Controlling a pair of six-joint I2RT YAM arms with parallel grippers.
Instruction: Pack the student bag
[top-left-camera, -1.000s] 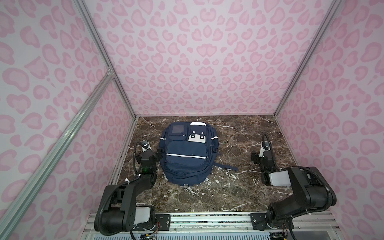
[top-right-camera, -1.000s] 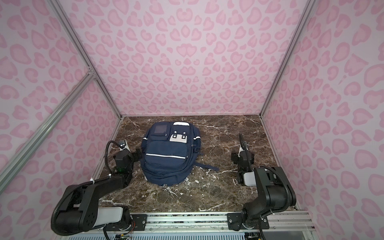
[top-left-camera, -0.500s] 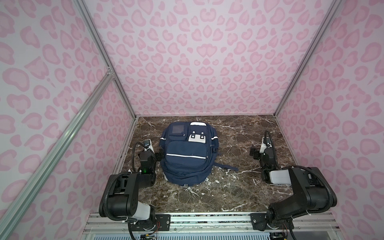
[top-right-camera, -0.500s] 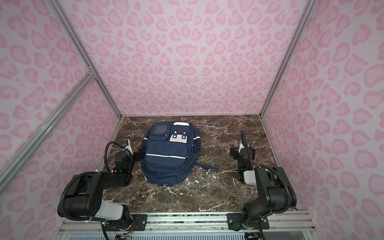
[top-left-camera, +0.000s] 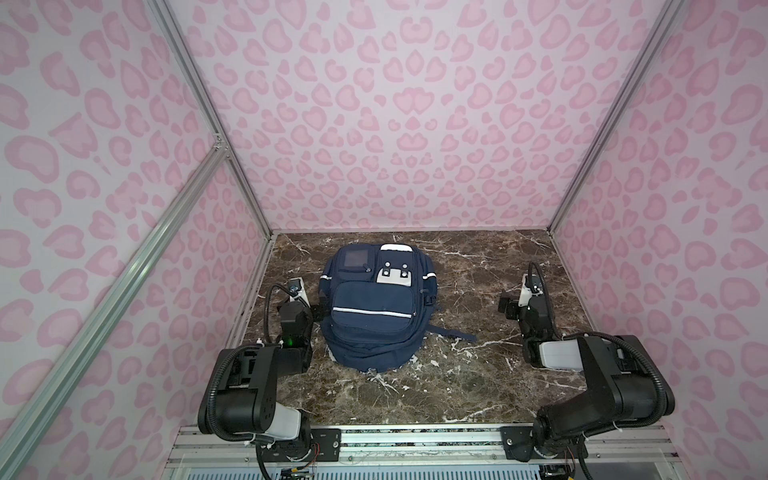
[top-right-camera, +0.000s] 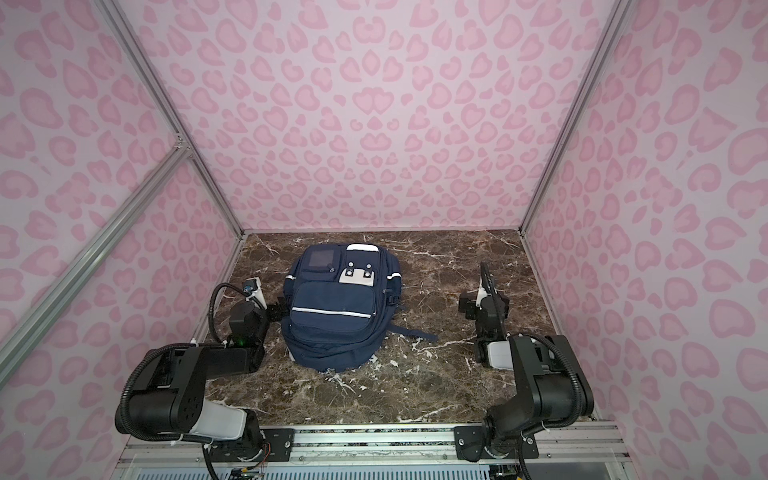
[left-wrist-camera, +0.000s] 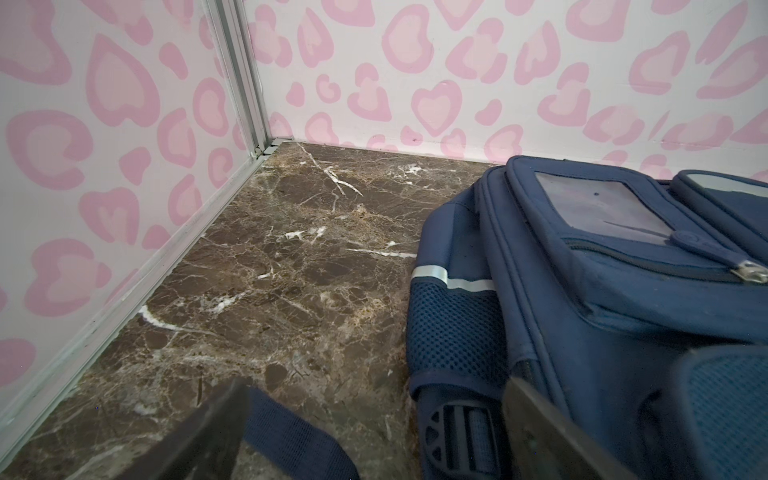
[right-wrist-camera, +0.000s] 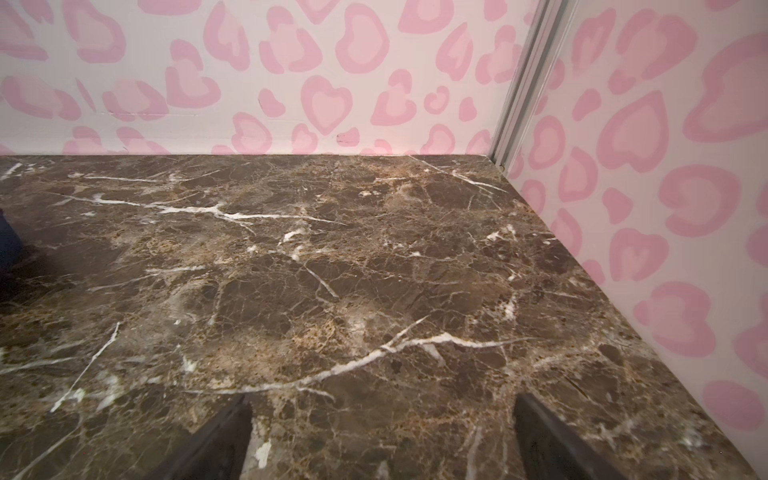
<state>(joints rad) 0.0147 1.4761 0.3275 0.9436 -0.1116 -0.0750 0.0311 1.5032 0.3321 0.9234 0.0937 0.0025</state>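
Left pincer (left-wrist-camera: 376, 388) spread, student bag (top-left-camera: 374, 316) flat, top toward the robot

The large navy-blue fabric backpack (top-left-camera: 374, 316) blocks the middle of the brown marble tabletop (top-left-camera: 469, 266), with a thin navy strap (top-left-camera: 455, 333) trailing to its right. Bare marble lies open to its right and in front. The narrow gap to the pink-patterned wall (top-left-camera: 232, 266) holds the left gripper (left-wrist-camera: 376, 382).
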